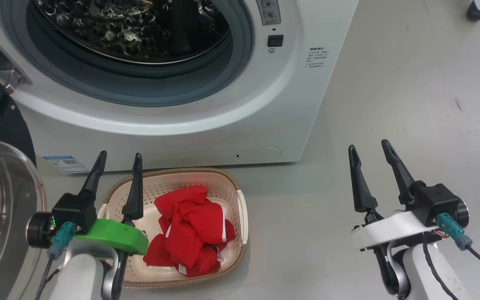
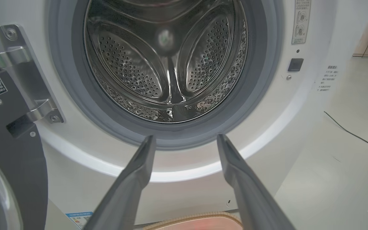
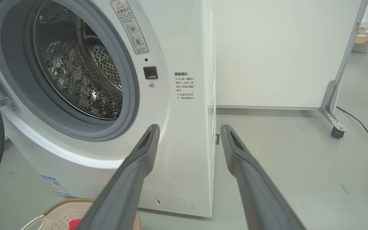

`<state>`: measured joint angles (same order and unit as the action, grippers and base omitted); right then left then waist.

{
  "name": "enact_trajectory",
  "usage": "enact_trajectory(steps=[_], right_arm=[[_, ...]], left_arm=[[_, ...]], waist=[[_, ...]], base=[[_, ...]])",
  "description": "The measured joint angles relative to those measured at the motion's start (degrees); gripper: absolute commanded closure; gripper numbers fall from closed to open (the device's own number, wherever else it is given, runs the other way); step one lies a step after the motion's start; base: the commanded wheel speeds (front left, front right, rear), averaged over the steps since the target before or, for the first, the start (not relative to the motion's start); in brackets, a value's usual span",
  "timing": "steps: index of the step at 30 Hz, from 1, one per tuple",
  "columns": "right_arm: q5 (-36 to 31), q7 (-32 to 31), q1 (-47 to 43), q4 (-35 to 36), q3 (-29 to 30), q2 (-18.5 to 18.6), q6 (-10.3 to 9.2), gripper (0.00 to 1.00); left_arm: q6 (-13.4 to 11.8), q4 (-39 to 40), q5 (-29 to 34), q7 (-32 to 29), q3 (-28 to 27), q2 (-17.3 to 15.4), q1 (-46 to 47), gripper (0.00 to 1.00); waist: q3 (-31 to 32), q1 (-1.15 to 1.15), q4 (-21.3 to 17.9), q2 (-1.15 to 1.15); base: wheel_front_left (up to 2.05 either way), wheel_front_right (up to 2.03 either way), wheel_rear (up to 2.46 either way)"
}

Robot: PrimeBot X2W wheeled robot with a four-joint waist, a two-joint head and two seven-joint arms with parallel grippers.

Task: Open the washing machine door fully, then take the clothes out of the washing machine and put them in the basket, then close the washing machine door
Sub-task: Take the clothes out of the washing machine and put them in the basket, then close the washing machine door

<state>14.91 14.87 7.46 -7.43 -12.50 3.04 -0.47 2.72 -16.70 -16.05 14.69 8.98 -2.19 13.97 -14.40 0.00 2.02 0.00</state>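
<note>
The washing machine [image 1: 206,137] stands with its drum [image 2: 168,64] bare of laundry. Its door [image 1: 2,200] hangs swung out at the far left, black rim and clear glass bowl showing. The red clothes [image 1: 190,231] lie heaped in the cream basket [image 1: 240,196] on the floor before the machine. My left gripper [image 1: 119,158] is open over the basket's left end, fingers pointing at the machine, nothing between them. My right gripper [image 1: 369,146] is open too, over bare floor to the right of the machine.
A white panel on a caster [image 3: 335,132] stands behind and right of the machine, with a black cable [image 3: 363,127] on the floor by it. Grey floor spreads right of the basket. The door hinge bracket [image 2: 27,73] juts at the opening's left.
</note>
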Motion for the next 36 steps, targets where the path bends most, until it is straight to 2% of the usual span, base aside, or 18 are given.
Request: enact_trajectory(steps=[17, 36], right_arm=[[0.0, 0.0, -6.1, 1.8, -0.3, -0.3, -0.18, 0.0], [0.0, 0.0, -6.9, 3.9, -0.2, -0.3, -0.2, 0.0]], left_arm=[[-1.9, 5.6, 0.6, 0.0, 0.4, -0.3, -10.1, 0.0], [-3.4, 10.8, 1.5, -0.1, 1.0, -0.5, -13.0, 0.0]], waist=[[4.5, 0.0, 1.3, 0.0], [4.9, 0.0, 0.7, 0.0]], base=[[0.0, 0.0, 0.0], [0.0, 0.0, 0.0]])
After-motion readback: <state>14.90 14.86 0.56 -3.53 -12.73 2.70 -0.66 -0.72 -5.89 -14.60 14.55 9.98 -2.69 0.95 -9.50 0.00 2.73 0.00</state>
